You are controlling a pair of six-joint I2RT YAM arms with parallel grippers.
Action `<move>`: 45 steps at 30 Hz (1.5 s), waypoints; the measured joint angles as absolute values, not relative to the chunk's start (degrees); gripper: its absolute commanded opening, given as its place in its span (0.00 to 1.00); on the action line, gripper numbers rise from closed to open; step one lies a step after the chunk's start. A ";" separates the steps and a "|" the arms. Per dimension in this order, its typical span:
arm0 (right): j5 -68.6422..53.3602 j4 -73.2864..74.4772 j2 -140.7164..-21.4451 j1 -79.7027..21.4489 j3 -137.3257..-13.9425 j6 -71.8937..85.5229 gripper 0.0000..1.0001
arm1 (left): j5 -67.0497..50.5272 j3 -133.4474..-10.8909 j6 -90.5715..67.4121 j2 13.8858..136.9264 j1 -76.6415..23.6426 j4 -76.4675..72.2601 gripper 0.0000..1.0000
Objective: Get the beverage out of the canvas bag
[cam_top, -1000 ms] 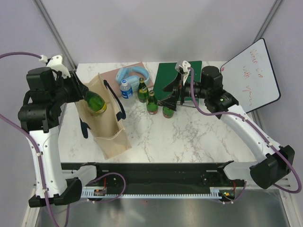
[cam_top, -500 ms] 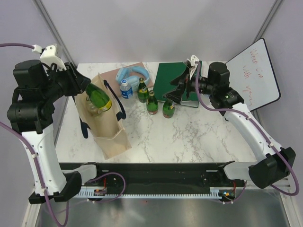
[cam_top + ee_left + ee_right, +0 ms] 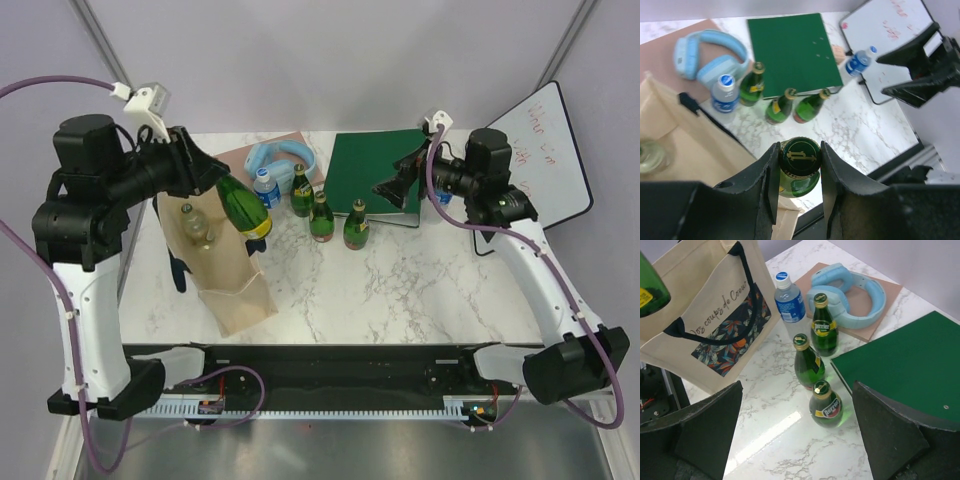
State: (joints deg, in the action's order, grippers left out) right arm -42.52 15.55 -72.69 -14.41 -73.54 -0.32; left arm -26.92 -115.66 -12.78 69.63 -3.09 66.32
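The beige canvas bag with navy handles stands at the left of the table; it also shows in the right wrist view and the left wrist view. My left gripper is shut on the neck of a green glass bottle, held tilted in the air above the bag's right rim; its cap sits between the jaws. One clear bottle stays inside the bag. My right gripper is open and empty, raised over the green binder.
Three green bottles and a small water bottle stand mid-table. Blue headphones lie on a brown board behind them. A whiteboard leans at the right, with another water bottle next to it.
My left gripper has lifted the green bottle up out of the bag and carried it to the right. My right gripper has drawn back to the right, away from the standing bottles.
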 measured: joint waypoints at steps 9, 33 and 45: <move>-40.21 17.30 -70.78 -9.06 -73.56 -0.80 0.98 | -22.83 -115.46 -13.26 73.89 -22.50 62.06 0.02; -23.97 20.21 -64.16 6.33 -73.56 2.46 0.98 | -10.66 -112.12 -7.18 99.74 -52.84 45.34 0.02; -20.82 20.21 -63.42 10.41 -73.56 6.42 0.98 | -6.55 -113.67 -1.80 111.87 -55.37 36.58 0.02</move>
